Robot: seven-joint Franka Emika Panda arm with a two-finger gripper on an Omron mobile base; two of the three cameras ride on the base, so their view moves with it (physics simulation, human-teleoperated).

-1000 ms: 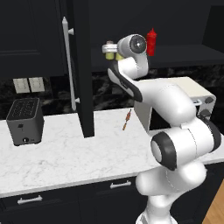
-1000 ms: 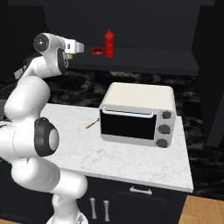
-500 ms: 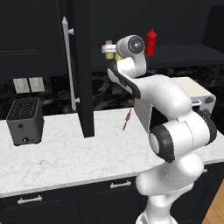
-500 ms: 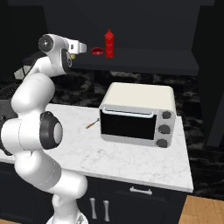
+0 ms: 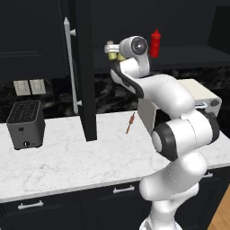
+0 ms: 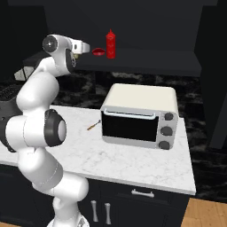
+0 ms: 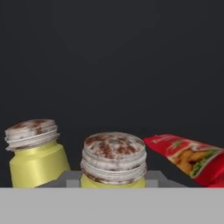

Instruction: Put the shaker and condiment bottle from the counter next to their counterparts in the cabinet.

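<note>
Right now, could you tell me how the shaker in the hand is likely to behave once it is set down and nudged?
The shaker looks squat and rigid, so it would probably stand steadily. Being round, it could roll if knocked over. The second shaker and the red packet sit close on either side, so a nudge would likely bump one. The hand looks closed on it.
</note>
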